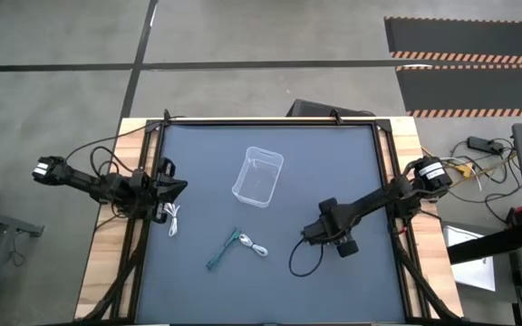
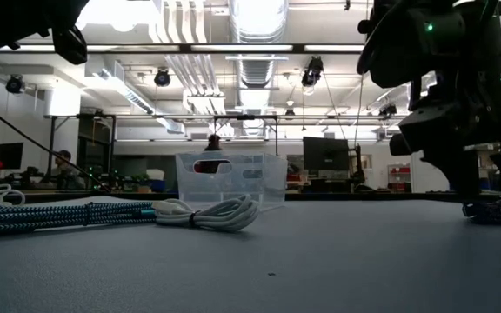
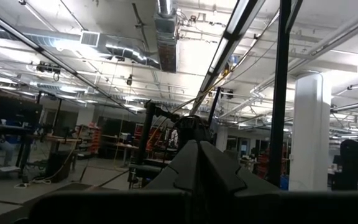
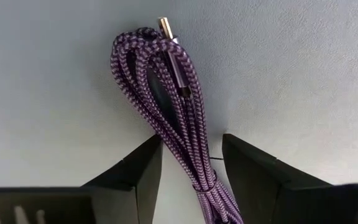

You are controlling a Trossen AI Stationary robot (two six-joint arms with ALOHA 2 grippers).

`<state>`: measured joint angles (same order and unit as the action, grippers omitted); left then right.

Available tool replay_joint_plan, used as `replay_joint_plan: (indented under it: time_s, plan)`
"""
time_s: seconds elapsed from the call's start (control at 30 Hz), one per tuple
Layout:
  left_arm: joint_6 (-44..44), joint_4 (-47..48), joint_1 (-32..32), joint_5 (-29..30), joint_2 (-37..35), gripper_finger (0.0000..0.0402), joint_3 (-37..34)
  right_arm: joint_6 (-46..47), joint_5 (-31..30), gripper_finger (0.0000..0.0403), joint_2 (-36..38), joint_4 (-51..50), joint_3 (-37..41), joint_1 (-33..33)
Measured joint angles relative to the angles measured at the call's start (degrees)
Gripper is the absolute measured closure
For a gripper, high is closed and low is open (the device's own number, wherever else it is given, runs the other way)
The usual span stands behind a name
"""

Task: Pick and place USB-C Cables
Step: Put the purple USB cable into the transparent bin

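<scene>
- Step in hand, by judgement: the right gripper (image 4: 191, 163) is positioned to grasp the purple braided bundled cable (image 4: 166, 106) that lies flat on the dark grey table mat (image 1: 333, 163). None of the cables appears to be in the bin yet.
- Right gripper: in the right wrist view its two dark fingers (image 4: 135, 174) stand partly open, one on each side of the bundle's lower strands. A narrow gap shows on either side, so no firm contact is visible; the cable is not yet held.
- Advice for the close: keep the bundle centred between the fingers and gather all the strands, since a loose loop may slip out on lifting. Descend fully to the mat before closing, as the bundle is thin and flat.
- The cable's metal plug end (image 4: 165, 26) points away from the fingers, clear of the grasp.
- Destination, by judgement: the clear plastic rectangular bin (image 1: 258, 177) stands well apart from the right gripper (image 1: 326, 237), towards the middle of the table.
- Other task items: a teal-green braided cable (image 1: 221, 251) and a white bundled cable (image 1: 257, 246) lie side by side near the table's front; a second white cable (image 1: 173, 220) lies near the left arm.
- Left gripper (image 1: 176, 187): waits at the table's left edge, raised, with its fingers closed on nothing.
</scene>
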<state>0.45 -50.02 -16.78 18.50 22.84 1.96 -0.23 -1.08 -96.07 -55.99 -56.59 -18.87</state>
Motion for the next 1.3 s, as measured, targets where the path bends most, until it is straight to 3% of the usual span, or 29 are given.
replay_joint_plan:
  time_s: [0.83, 0.97, 1.3]
  plan:
    - [-0.1, 0.0, 0.0, 0.0, 0.0, 0.0402, 0.0, -0.4, 0.3, 0.0383, -0.6, 0.9, 0.1, -0.1]
    - [-0.1, 0.0, 0.0, 0.0, 0.0, 0.0402, 0.0, -0.4, 0.0, 0.0387, 0.1, 0.9, 0.1, -0.1]
    - [-0.1, 0.0, 0.0, 0.0, 0.0, 0.0402, 0.0, -2.2, -7.8, 0.039, 3.0, -1.9, -3.5, 0.1]
